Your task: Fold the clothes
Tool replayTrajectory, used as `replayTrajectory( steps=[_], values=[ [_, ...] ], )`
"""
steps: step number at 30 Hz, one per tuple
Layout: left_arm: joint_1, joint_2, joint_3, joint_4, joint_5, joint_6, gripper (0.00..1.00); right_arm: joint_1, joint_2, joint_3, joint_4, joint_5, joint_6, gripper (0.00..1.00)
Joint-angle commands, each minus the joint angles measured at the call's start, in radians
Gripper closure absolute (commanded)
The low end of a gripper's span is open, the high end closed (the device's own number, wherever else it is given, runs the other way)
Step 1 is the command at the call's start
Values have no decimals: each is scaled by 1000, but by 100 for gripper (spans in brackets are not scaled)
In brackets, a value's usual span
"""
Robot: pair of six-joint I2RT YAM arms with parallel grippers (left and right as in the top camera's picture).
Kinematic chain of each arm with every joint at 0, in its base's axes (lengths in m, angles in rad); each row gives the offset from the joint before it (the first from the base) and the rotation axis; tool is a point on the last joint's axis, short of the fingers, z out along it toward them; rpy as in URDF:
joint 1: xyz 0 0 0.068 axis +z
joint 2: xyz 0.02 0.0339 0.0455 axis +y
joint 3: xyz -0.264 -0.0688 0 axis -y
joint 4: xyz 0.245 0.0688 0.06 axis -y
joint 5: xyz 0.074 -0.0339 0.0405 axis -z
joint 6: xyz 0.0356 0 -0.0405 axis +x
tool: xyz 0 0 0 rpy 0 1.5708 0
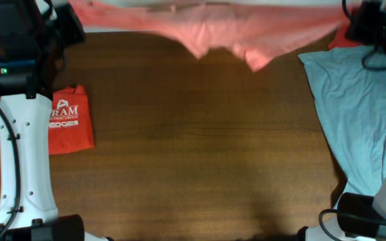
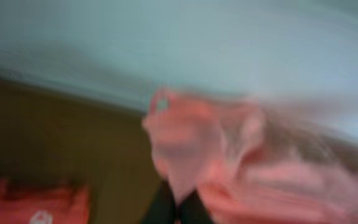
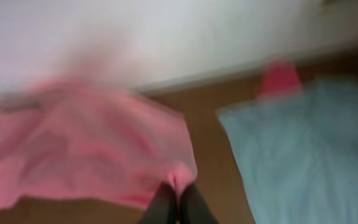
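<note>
The wooden table [image 1: 200, 147] fills the overhead view, its middle bare brown grain. Along the far edge a pink garment [image 1: 260, 33] is stretched wide from one side to the other, lifted at both ends, with its lower hem sagging in two points towards the centre. On the right side lies a light blue garment [image 1: 360, 114], spread flat and running from the far right corner down towards the near edge, where the right arm's base partly covers it. A small patch of red cloth shows just beyond its far corner. On the left, beside the white left arm [image 1: 22, 154], sits a red folded shirt [image 1: 70, 120] with white lettering on top, well apart from the other two pieces.

Both wrist views are heavily blurred. The left gripper [image 2: 174, 208] shows dark fingers closed together with a bunch of the pink cloth pinched between them. The right gripper [image 3: 178, 202] looks the same – fingers together, clamped on a corner of the pink fabric, with the blue garment beside it.
</note>
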Motion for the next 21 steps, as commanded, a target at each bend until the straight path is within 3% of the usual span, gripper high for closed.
replayTrajectory(
  steps=[1,7,13,21],
  values=[
    [5,52,-16,-230,9,19,100,-10,46,-67,-129,123,-63,96],
    [5,179,-16,-531,-105,19,100,-10,49,-304,-286,124,-123,96],
    [5,311,-16,-717,-155,19,100,-11,49,-594,-311,193,-126,96],
    [5,360,-175,-817,-155,19,100,-34,48,-814,-280,199,-110,96]
  ],
)
